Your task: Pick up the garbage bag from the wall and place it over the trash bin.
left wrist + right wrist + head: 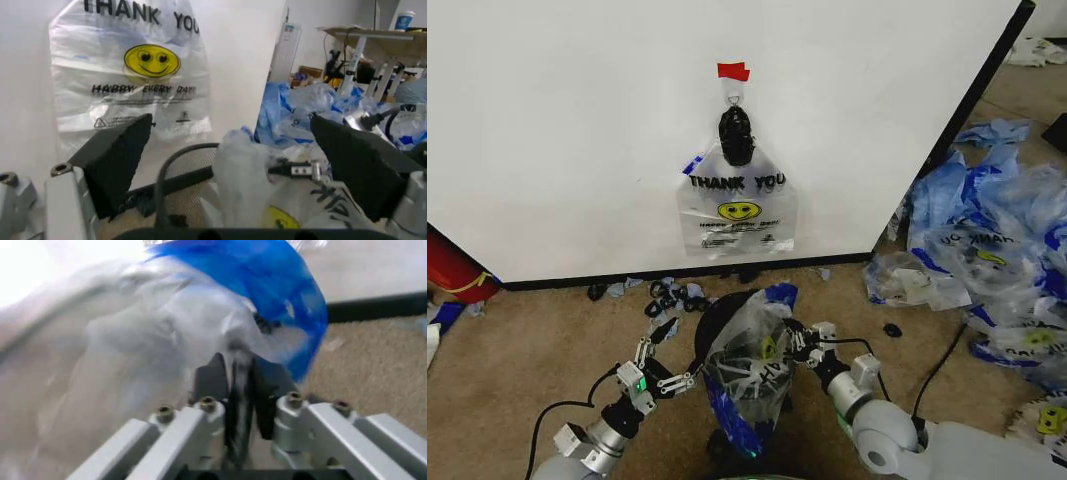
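Thin see-through plastic garbage bag [747, 370] drapes the black wire-mesh trash bin [712, 320] on the carpet; right hand [799, 342] pinches its rim, left hand [667, 358] spread wide. Stretch evenly.

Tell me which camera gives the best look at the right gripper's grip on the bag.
Right wrist view: the right gripper is seen close up, pinched shut on the garbage bag. Head view shows it small at the bag's side. Left wrist view catches it partly, beyond the bag.
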Controlling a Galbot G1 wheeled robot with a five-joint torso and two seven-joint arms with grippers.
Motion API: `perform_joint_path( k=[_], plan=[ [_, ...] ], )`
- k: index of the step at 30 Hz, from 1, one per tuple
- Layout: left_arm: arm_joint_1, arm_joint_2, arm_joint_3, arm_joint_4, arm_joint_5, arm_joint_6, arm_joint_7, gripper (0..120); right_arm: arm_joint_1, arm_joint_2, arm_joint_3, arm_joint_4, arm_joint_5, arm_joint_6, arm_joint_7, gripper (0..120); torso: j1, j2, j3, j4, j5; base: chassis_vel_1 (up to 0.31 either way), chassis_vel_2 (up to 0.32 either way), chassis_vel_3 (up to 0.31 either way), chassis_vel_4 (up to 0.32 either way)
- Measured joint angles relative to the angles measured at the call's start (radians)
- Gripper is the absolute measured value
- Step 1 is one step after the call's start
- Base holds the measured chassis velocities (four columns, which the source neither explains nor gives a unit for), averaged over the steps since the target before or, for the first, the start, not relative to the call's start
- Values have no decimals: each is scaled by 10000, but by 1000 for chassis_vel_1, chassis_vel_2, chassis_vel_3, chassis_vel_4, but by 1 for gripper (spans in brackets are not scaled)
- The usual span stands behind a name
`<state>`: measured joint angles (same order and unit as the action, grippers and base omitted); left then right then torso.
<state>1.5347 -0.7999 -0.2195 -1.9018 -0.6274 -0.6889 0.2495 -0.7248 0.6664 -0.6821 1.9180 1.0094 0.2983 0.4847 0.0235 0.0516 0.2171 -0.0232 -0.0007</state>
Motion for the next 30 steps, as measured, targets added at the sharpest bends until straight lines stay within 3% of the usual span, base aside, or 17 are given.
perform_joint_path(
  k=[3, 7, 11, 14, 17, 21, 25, 30],
  plan=[
    [45, -46, 1, 42, 47, -20, 6, 94, 39, 42, -11, -22, -28, -5, 11, 19, 0, 0, 0, -1, -1, 0, 0, 0, 0],
    [157, -205, 12, 215, 142, -106, 92, 94, 33, 41, 21, 30, -110, -22, 75, 39, 0, 0, 0, -3, -3, 0, 0, 0, 0],
    [173, -262, 16, 293, 167, -142, 136, 94, -32, 20, 89, 110, -171, -29, 115, 47, 0, 0, 0, -4, -5, 0, 0, 0, 0],
    [189, -348, 25, 406, 220, -200, 154, 94, -165, 12, 257, 205, -223, -30, 158, 64, 0, 0, 0, -4, -4, 0, 0, 0, 0],
    [209, -367, 27, 443, 236, -212, 157, 94, -213, 0, 330, 258, -231, -30, 168, 68, 0, 0, 0, -4, -4, 0, 0, 0, 0],
    [236, -382, 18, 501, 268, -242, 162, 94, -791, -113, 1071, 896, -366, -116, 488, 88, 0, 0, -1, -2, -3, 0, 0, 0, 0],
    [177, -348, 1, 497, 259, -242, 146, 94, -1410, -253, 1672, 1594, -370, -367, 922, 98, 0, 0, -1, -4, -4, 0, 0, 0, 0],
    [39, -378, 36, 546, 247, -232, 125, 94, -2518, -221, 2577, 3032, -26, -1636, 2638, 100, -1, 1, -2, -7, -7, 0, 0, 0, 0]
  ],
)
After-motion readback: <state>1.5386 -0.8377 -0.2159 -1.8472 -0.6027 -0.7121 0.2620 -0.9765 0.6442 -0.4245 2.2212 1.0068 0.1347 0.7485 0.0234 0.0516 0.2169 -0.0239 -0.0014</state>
